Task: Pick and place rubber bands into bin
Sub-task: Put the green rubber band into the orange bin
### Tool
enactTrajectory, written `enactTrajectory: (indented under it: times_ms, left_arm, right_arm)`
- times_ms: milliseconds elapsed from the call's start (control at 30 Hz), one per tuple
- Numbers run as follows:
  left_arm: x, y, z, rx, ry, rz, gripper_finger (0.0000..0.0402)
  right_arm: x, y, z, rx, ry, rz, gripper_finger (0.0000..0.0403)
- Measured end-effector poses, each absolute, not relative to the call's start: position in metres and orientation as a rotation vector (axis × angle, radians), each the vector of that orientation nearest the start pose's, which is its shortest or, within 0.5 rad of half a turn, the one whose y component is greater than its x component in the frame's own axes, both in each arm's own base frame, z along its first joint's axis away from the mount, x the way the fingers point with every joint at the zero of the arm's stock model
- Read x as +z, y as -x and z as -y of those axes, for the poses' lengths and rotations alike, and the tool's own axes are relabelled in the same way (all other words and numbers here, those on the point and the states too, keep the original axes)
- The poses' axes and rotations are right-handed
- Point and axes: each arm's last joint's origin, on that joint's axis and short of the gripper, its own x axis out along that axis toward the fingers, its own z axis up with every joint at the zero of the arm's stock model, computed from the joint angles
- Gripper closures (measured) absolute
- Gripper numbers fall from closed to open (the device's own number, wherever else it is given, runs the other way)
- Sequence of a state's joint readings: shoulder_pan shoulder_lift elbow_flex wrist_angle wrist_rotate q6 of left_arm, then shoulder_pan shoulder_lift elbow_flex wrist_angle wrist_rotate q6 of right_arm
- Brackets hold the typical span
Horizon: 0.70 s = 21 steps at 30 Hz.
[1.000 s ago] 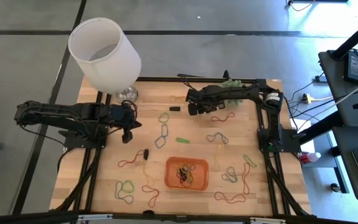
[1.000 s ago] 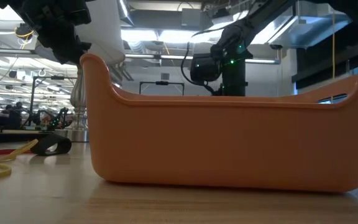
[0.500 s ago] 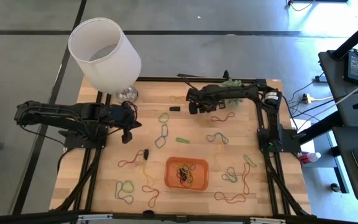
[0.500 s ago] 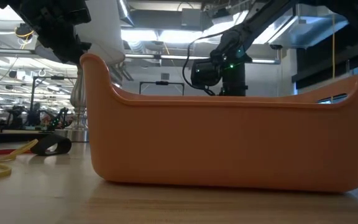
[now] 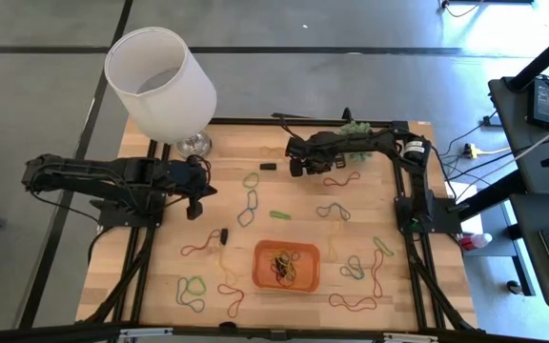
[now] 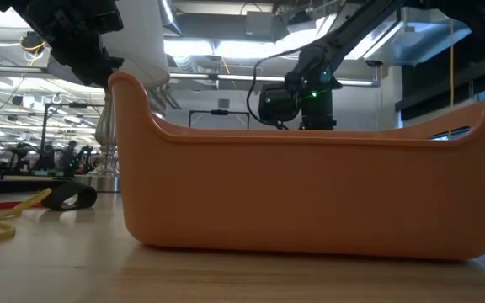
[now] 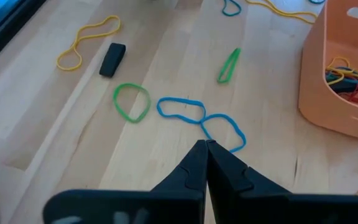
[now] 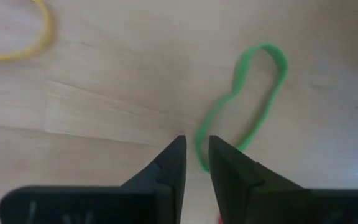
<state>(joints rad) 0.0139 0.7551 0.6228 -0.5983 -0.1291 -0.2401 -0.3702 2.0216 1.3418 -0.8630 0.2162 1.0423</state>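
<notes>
The right gripper (image 8: 194,163) is hanging low over the far middle of the pale wooden counter (image 5: 255,243), upper centre of the high view, its jaws standing a narrow gap apart. In the right wrist view one end of a thin green rubber band (image 8: 244,106) is lying right in that gap, the loop's long axis running away from the jaws and slanting toward the upper right of that frame; whether the jaws are pinching it yet I cannot tell. The left gripper (image 7: 205,148) is waiting at centre left, jaws closed and empty. The small shallow orange plastic bin (image 5: 287,265), already holding several bands, is sitting lower centre, well apart.
</notes>
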Motion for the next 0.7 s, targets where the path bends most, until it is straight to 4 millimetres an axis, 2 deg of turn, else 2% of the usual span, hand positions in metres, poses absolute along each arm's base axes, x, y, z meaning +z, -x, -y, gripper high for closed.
enactTrajectory:
  times_ms: [200,367,433,600,700]
  left_arm:
    - [0.247,-0.15,-0.006,0.223,0.187,-0.71,0.0398]
    - [0.247,-0.15,-0.006,0.224,0.186,-0.711,0.04]
    - [0.247,-0.15,-0.006,0.228,0.185,-0.711,0.0398]
    - [0.247,-0.15,-0.006,0.23,0.184,-0.71,0.0398]
    - [0.247,-0.15,-0.006,0.23,0.184,-0.71,0.04]
  right_arm:
    - [0.122,-0.328,0.134,-1.232,-0.944,-1.165,0.0336]
    - [0.119,-0.331,0.126,-1.187,-0.925,-1.169,0.039]
    - [0.121,-0.334,0.123,-1.17,-0.886,-1.178,0.0395]
    - [0.144,-0.343,0.111,-1.116,-0.825,-1.201,0.0399]
    - [0.176,-0.349,0.101,-1.06,-0.787,-1.152,0.0399]
